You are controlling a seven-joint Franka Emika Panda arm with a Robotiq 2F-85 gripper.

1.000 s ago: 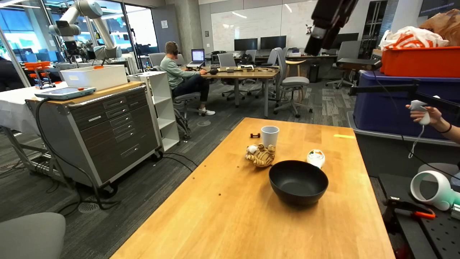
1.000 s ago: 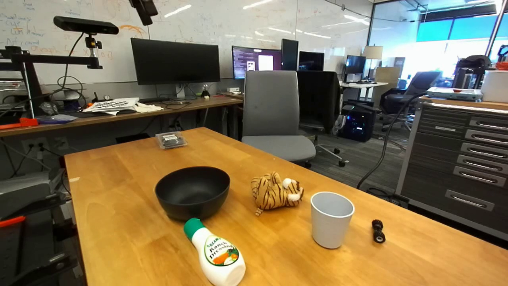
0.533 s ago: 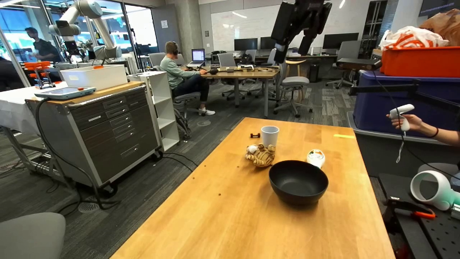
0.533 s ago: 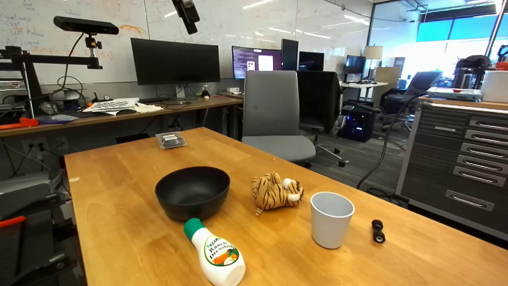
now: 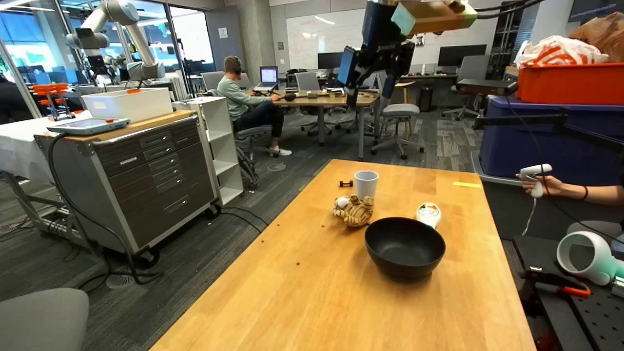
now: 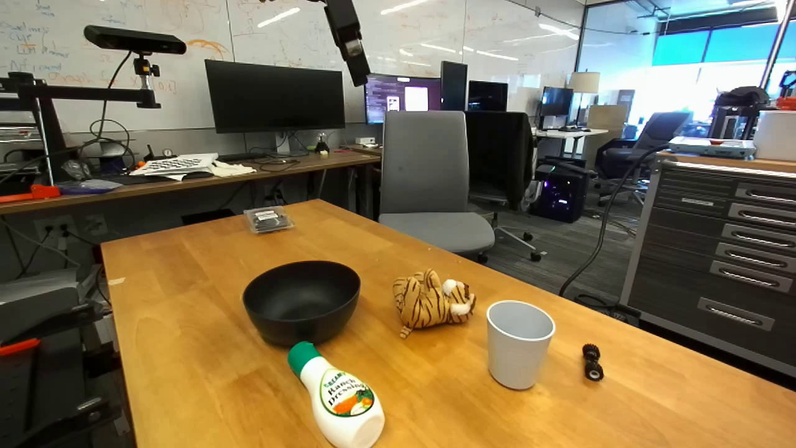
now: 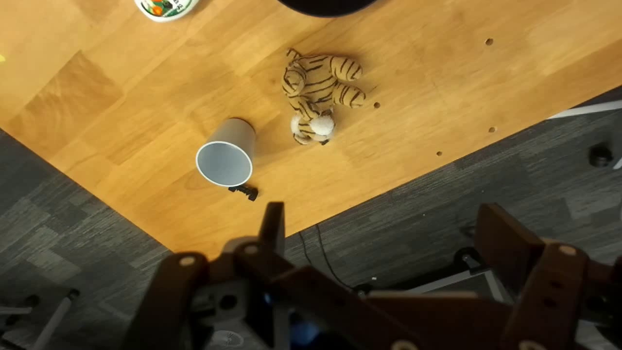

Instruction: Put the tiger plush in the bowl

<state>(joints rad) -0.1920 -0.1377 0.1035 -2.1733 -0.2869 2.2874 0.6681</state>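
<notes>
1. Office room, in an exterior view: whiteboard (image 6: 410,37), monitor (image 6: 273,96), grey chair (image 6: 429,174) and drawer cabinet (image 6: 715,230) all stand beyond the bowl (image 6: 301,305). Also in an exterior view, a seated man (image 5: 246,105) is well behind the bowl, at a separate desk (image 5: 331,101).

2. Wooden table (image 5: 292,302) bears the bowl, a round black vessel standing upright, dark inside facing up in both exterior views. Only part of the bowl's outline enters the wrist view.

3. Tiger plush (image 6: 429,303) lies on the table, outside the bowl and just beside it; a gap between the two is visible in the wrist view. Its white-marked head points away from the bowl.

4. Bottle (image 6: 342,401), labelled ranch dressing, lies on its side with the capped end toward the bowl. Whether bottle and bowl touch cannot be determined.

5. Light grey cup (image 6: 517,348) stands upright, farther from the bowl than the plush. Small dark dumbbell-shaped piece (image 6: 592,362) lies farther from the bowl again, apart from the cup.

6. Clear package (image 6: 268,219) lies on the table beyond the bowl in an exterior view.

7. Gripper (image 5: 369,100) hangs higher than the bowl and well apart from it. Fingers (image 7: 274,221) are spread widely in the wrist view, with nothing held between them. Precise spot beneath the gripper, relative to the bowl, cannot be determined.
</notes>
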